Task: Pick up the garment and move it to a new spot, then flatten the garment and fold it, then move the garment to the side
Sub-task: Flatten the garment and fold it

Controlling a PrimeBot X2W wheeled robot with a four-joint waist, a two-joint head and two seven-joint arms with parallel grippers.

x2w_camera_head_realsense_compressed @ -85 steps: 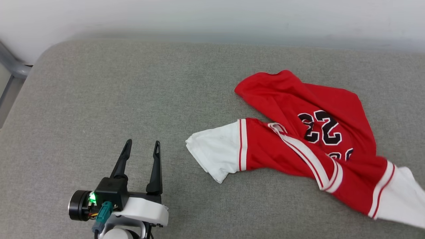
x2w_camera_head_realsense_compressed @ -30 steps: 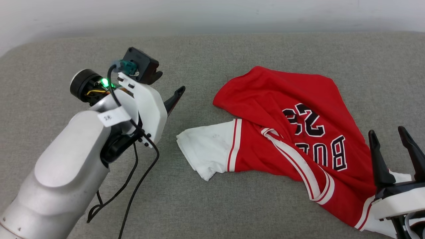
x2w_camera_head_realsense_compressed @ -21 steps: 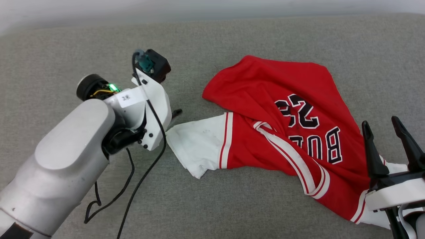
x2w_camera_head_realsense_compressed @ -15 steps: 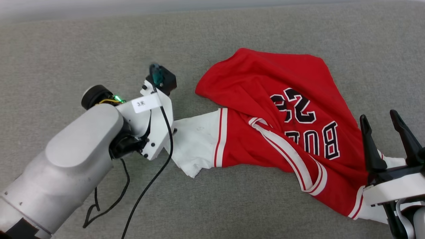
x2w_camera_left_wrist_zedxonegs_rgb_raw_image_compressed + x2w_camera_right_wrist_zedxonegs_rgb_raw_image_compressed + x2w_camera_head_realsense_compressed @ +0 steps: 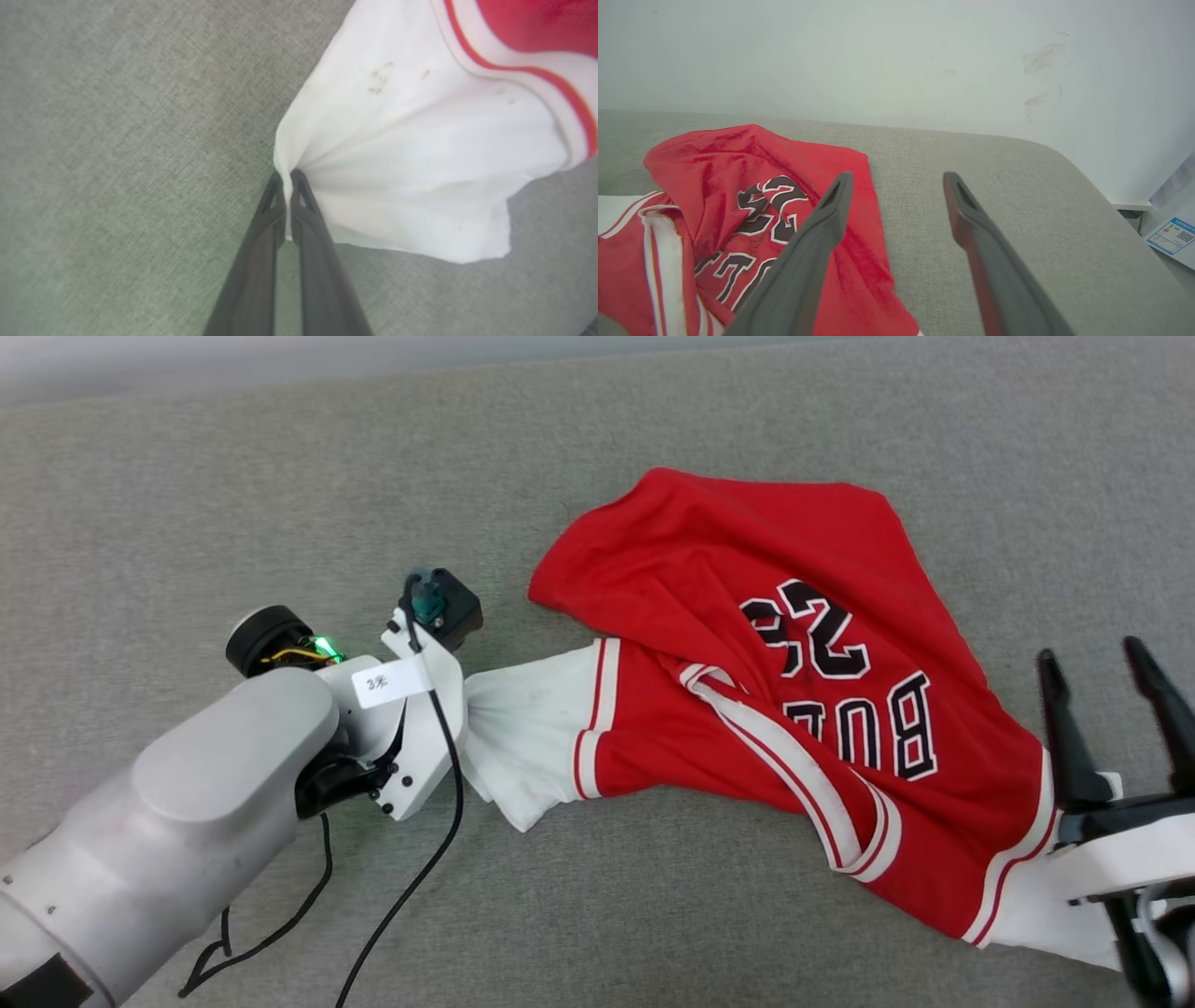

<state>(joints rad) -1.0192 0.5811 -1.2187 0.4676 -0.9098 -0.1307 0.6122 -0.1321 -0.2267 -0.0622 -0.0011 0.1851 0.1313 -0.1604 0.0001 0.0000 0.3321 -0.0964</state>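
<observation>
At the outer edge of the white sleeve (image 5: 411,154), in the left wrist view, the left gripper (image 5: 286,179) has its jaws pinched nearly together on a thin pleat of cloth (little more than the hem). That small bite is the worry. A quick lift could pull the fabric free, I judge, since most of the weight lies flat and would drag.

From the head view, the garment (image 5: 747,737) lies crumpled on the grey cushion (image 5: 233,476), number upward, right of the middle. The right gripper (image 5: 1090,649) hangs by the other sleeve (image 5: 1027,905), jaws wide and empty. A black cable (image 5: 411,887) trails from the left arm across the cushion near the held sleeve, and it might snag the cloth.

From the right wrist view, the spread jaws frame bare cushion, with the garment to their left. A scuffed wall (image 5: 878,56) stands close behind, limiting room that way.
</observation>
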